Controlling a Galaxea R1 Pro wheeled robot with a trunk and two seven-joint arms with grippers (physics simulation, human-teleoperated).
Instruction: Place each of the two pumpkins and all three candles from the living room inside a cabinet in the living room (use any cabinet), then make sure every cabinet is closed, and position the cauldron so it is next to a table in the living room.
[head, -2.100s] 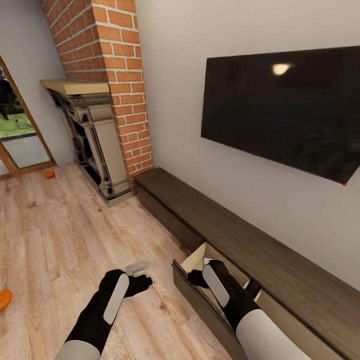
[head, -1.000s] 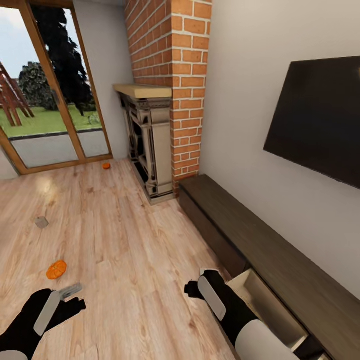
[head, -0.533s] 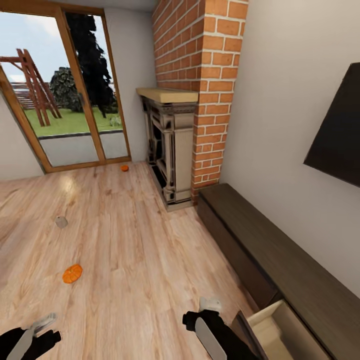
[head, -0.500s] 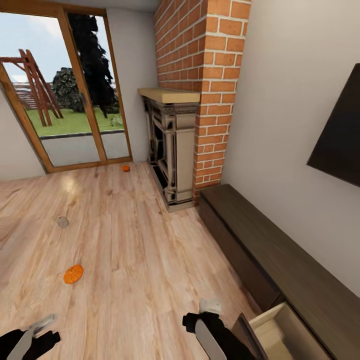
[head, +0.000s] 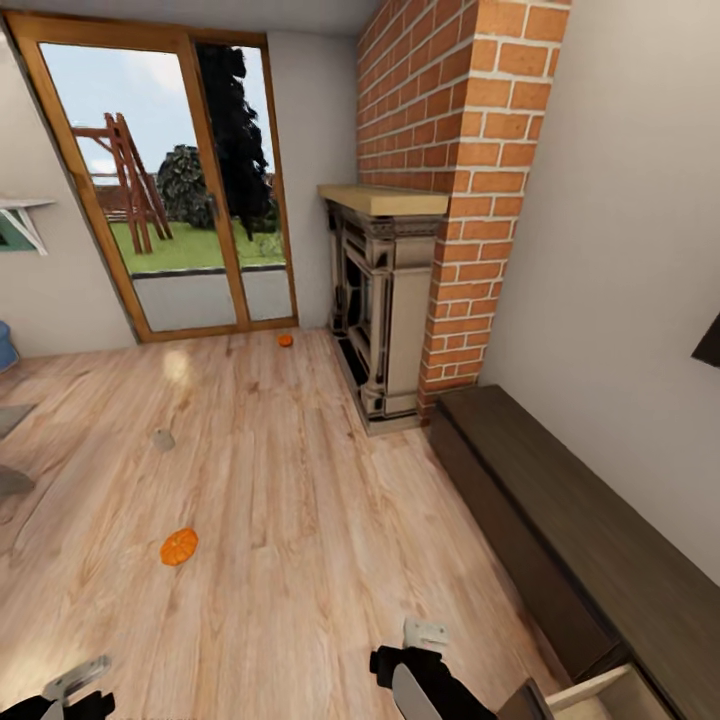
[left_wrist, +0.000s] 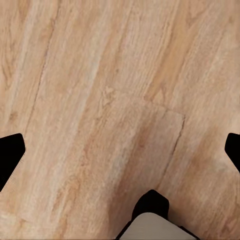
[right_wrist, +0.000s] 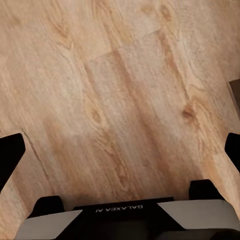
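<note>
Relative to the fireplace (head: 385, 300), one pumpkin (head: 285, 340) lies just beside it, another pumpkin (head: 179, 546) and a candle (head: 163, 438) farther out. The cabinet (head: 560, 540) adjoins it. Both grippers' jaws are spread wide over the floor (left_wrist: 100, 100).

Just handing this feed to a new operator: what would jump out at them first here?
Bright orange against pale wood: one pumpkin lies on the open floor ahead and left of the robot, a second pumpkin sits far off by the glass door, and a grey-tan candle stands between them. The red brick chimney looms at right, above the long dark cabinet, whose near drawer is open.
</note>
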